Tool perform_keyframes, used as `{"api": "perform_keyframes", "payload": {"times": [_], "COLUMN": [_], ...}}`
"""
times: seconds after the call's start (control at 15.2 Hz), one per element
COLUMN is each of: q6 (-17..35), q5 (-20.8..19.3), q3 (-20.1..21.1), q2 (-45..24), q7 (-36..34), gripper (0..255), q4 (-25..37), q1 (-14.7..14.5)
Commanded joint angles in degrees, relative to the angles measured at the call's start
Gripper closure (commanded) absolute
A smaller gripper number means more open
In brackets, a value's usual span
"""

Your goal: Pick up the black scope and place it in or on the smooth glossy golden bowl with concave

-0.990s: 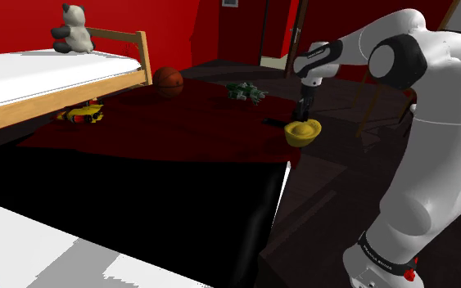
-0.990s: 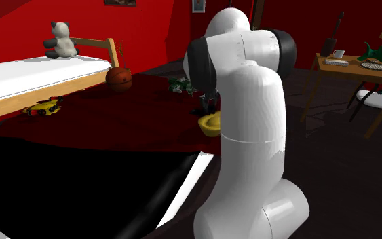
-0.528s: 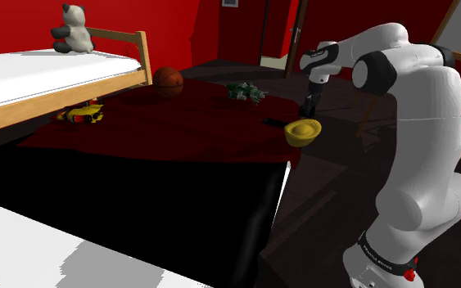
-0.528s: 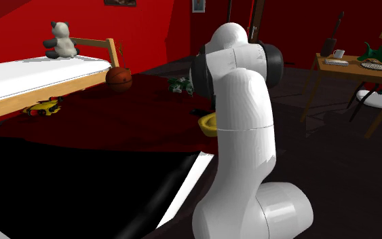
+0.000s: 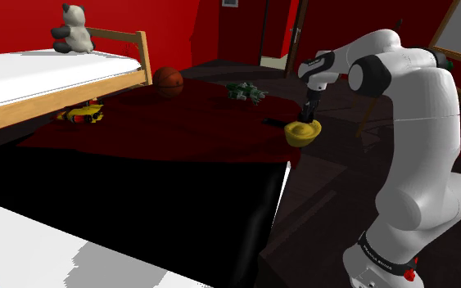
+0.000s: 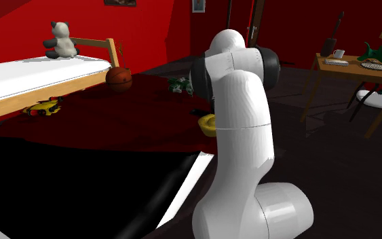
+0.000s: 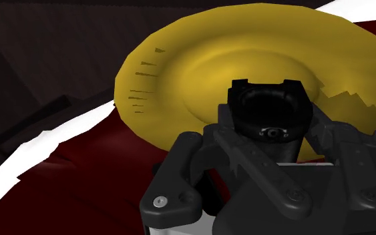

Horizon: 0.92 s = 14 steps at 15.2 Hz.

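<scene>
A glossy golden bowl sits at the corner of the dark red surface, close to its edge. My black gripper hangs straight down just above the bowl's hollow. In the wrist view the gripper is shut on the black scope; the scope's round end points down at the middle of the bowl. In the second exterior view the white arm hides most of the bowl, leaving a yellow sliver beside it.
A basketball, a green object and a yellow toy lie farther back on the red surface. A wooden bed with a panda toy stands at the shoulder view's left. A wooden desk stands behind the arm.
The arm has folded in and the gripper, still holding the scope, has sunk a little closer to the bowl.
</scene>
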State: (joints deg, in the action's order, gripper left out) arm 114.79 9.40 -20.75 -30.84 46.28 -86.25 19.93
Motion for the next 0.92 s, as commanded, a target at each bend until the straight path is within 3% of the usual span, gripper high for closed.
{"api": "perform_keyframes", "payload": {"times": [0.0,0.2,0.73,0.79,0.86], "q6": [1.37,3.58,3.58,3.57,3.58], "q5": [0.21,0.64,0.64,0.64,0.63], "q3": [0.11,0.37,0.37,0.37,0.37], "q2": [-0.46,-1.54,-1.54,-1.55,-1.53], "q7": [0.17,0.38,0.38,0.38,0.36], "gripper": [255,255,255,0,0], "q4": [-0.9,-2.08,-2.08,-2.06,-2.09], "q1": [0.05,0.14,0.14,0.14,0.12]}}
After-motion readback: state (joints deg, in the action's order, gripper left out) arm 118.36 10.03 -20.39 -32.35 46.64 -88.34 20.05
